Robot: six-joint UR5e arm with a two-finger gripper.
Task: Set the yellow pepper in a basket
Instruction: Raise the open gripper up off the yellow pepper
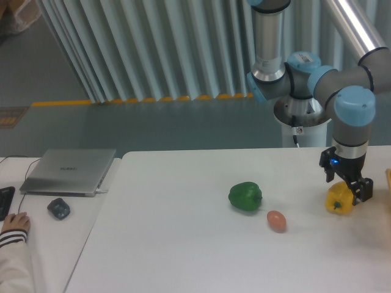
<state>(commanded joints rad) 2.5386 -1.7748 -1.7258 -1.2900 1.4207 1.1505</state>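
Three small items sit on the white tabletop [183, 244]: a green pepper [245, 196], an orange-brown egg-shaped thing [277, 220] just beside it, and the yellow pepper [338, 200] near the right edge. The claw [350, 194] is open above the yellow pepper. Off to the left lie a closed laptop [69, 171], its lid lettering too small to read, a dark mouse [58, 209] and a person's hand [14, 222].

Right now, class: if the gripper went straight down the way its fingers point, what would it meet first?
The gripper points downward and is open above the yellow pepper. Going straight down, it would probably meet the pepper first; the gap beneath is hard to judge.
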